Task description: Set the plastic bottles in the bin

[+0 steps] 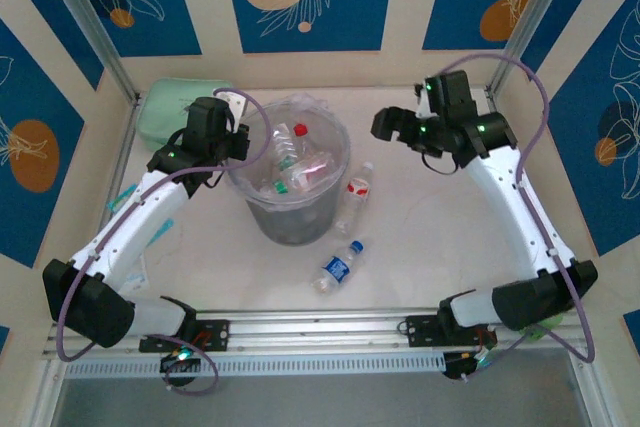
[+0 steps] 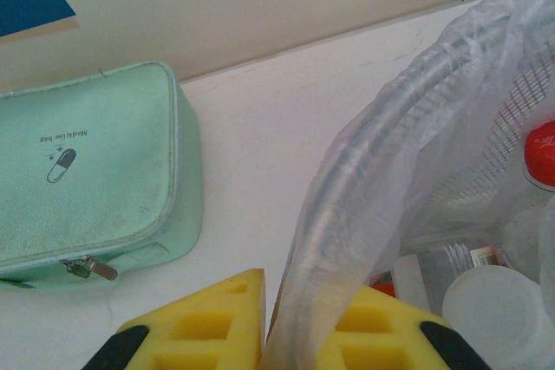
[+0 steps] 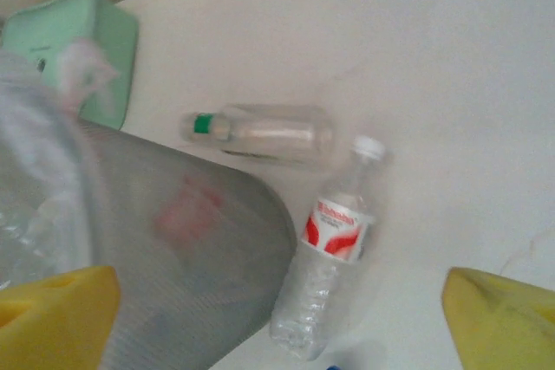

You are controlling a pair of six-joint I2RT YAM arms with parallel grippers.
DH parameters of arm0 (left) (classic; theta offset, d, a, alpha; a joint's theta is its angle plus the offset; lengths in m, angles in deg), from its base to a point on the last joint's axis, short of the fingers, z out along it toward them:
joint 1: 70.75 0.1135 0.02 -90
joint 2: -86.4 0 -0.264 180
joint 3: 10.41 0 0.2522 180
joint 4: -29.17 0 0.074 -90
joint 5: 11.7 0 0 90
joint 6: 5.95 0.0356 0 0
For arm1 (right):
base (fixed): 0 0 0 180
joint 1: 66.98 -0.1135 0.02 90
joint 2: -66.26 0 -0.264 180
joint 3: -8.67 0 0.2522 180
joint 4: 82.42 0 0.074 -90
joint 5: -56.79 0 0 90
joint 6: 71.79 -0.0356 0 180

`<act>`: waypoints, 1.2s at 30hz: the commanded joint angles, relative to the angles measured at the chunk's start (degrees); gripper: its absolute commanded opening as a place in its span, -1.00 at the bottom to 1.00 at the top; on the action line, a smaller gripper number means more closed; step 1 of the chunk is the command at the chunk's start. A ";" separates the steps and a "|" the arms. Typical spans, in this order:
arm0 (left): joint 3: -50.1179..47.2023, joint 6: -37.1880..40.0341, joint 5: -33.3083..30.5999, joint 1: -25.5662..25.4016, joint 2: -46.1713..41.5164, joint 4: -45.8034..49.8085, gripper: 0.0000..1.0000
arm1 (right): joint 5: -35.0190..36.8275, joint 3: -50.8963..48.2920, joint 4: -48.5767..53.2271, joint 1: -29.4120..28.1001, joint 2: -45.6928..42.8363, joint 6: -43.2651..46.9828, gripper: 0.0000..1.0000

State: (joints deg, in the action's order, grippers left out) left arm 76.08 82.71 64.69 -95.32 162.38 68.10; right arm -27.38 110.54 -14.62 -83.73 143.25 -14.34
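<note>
The bin (image 1: 262, 215) is a grey bucket with a clear bag, standing mid-table with several plastic bottles (image 1: 300, 162) inside. My left gripper (image 1: 238, 143) is at its left rim. In the left wrist view its yellow pads (image 2: 217, 318) stand one on each side of the bagged bin rim (image 2: 347, 179), so the left gripper (image 2: 303, 290) is shut on it. My right gripper (image 1: 396, 128) hovers open to the right of the bin. Under the right gripper (image 3: 277, 279) a red-label, white-capped bottle (image 3: 334, 240) lies beside the bin wall (image 3: 191, 249). A green-capped bottle (image 3: 264, 134) is dropping into the bin. A blue-label bottle (image 1: 338, 266) lies near the front.
A mint-green zip pouch (image 1: 170, 110) sits at the back left, close to the left gripper, and also appears as the pouch (image 2: 87, 171) in the left wrist view. Metal frame posts (image 1: 95, 27) rise at the back corners. A rail (image 1: 320, 327) runs along the near edge.
</note>
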 commanded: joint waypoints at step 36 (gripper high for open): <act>-2.54 0.03 -0.46 -1.26 2.44 4.80 -1.00 | -18.33 -8.18 -16.96 0.61 35.84 -7.62 0.50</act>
State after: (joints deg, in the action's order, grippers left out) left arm 76.08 82.90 64.67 -95.37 162.62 67.80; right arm -44.21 100.88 -31.82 -83.31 179.12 -22.28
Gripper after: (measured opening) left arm 0.154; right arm 0.763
